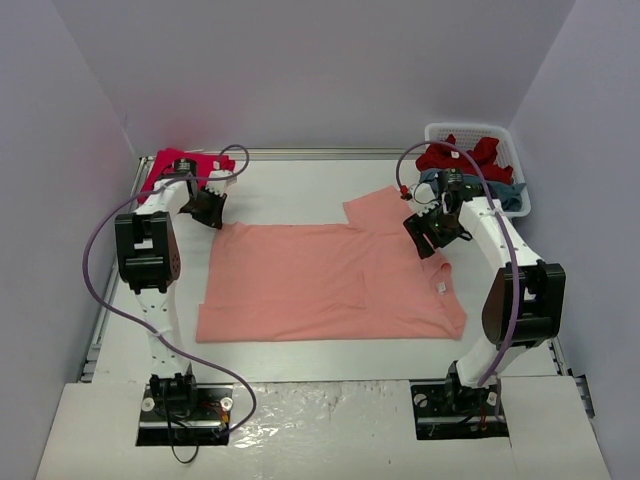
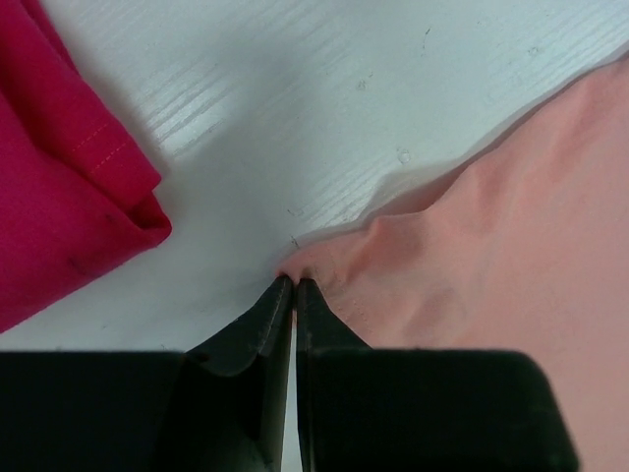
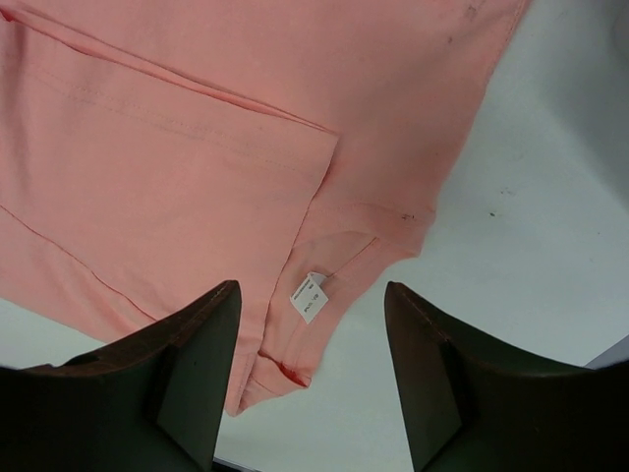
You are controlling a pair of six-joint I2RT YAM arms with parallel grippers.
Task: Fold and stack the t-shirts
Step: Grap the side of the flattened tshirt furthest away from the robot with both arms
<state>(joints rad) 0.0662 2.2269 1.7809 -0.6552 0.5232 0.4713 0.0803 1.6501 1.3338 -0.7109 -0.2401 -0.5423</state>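
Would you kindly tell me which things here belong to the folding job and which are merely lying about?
Belonging to the job:
- salmon t-shirt, spread on the table
- crimson t-shirt, far left corner
- red t-shirt and teal t-shirt, in the basket

Merely lying about:
- white basket, only holding the waiting shirts

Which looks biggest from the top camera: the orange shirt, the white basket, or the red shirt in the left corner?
1. orange shirt, by far.
2. white basket.
3. red shirt, though the left arm hides part of it, so second and third place are unsure.
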